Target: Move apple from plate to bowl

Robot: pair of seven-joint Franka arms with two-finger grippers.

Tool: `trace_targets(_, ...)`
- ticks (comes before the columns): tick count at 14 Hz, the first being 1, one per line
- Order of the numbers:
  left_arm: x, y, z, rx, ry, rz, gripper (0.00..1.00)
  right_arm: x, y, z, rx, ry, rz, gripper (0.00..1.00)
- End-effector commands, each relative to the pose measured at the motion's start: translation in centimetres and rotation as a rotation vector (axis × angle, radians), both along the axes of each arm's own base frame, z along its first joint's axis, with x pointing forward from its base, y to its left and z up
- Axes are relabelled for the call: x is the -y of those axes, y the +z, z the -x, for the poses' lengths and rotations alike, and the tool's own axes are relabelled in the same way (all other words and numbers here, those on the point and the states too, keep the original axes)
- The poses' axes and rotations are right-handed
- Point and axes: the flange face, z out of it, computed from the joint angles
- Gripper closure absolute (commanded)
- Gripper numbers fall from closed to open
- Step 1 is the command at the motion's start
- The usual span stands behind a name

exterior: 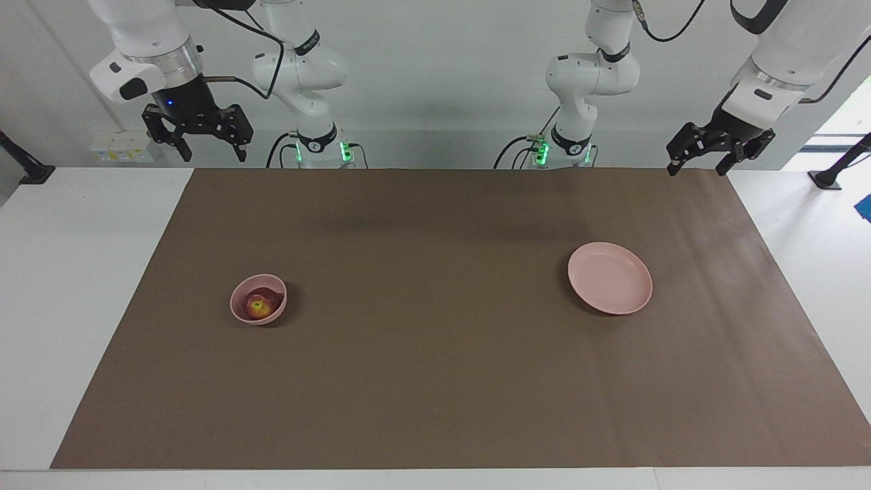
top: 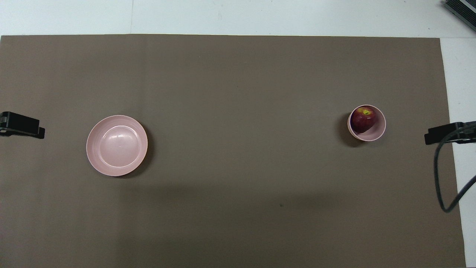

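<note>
Even, fairly bright light falls from above. The bowl (top: 375, 132) and the plate (top: 116, 145) each cast a short soft shadow on the brown mat (top: 238, 208). Broad, faint shadow bands cross the mat along its edge nearest the robots. A slight sheen marks the plate's centre. Both views are sharp, without glare.
</note>
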Motion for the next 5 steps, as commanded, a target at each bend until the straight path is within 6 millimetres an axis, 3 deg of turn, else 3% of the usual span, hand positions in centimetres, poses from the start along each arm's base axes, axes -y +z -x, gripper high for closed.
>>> trace_targets(1,-0.32,0.38,0.34,-0.01,-0.008,0.003,0.0,0.09,0.18,0.51,0.002,-0.007,-0.03,0.0)
trace_targets(5,-0.32,0.39,0.32,-0.009,-0.009,0.003,0.0,0.09,0.18,0.51,0.002,-0.007,-0.03,0.0)
